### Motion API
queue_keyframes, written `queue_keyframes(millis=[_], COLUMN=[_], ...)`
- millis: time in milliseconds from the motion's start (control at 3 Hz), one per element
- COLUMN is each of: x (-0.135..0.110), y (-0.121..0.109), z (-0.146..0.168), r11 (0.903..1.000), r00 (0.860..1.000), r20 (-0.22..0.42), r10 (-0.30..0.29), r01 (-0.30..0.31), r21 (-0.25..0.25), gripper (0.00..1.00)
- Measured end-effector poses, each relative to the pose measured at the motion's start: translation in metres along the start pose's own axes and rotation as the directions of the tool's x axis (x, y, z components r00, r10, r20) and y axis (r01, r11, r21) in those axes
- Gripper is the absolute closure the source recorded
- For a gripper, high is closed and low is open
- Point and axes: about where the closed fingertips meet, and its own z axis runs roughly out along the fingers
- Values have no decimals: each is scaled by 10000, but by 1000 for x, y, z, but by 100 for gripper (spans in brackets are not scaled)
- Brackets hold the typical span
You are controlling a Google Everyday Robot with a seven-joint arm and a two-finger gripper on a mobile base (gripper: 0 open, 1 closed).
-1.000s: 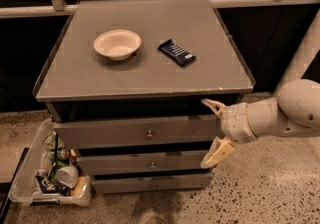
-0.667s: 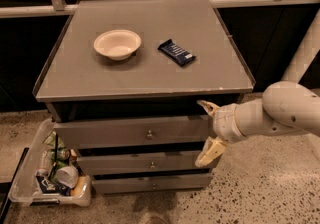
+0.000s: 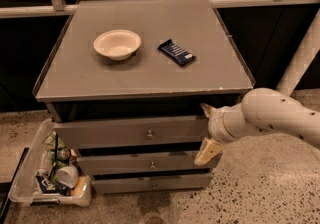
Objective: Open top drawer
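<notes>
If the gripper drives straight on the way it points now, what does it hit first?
Probably the right end of the top drawer. The gripper points left, fingers spread above and below that front's edge. Depth is unclear, so it could instead pass just in front, toward the knob.

Lab-like, speckled floor [image 3: 260, 193], metal railing [image 3: 125, 10], end effector [image 3: 206, 132] beside top drawer [image 3: 110, 133]

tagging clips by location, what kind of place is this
Likely an office or lab corner: grey drawer cabinet holding a bowl and snack bar, floor bin of cans. The open gripper sits at the right end of the top drawer.
</notes>
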Motion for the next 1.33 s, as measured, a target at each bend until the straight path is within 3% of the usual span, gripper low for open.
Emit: queue_keyframes(millis=[333, 667, 1000, 1333], x=[10, 19, 25, 30], y=[-6, -11, -13, -13], z=[7, 12, 17, 25], r11=[9994, 9973, 9939, 9874], r00=[9990, 9971, 9940, 9878], r20=[-319, -206, 85, 574], r10=[315, 730, 1094, 1448], r01=[-311, -729, -1092, -1405], r21=[131, 60, -179, -729], gripper=[0, 0, 0, 0])
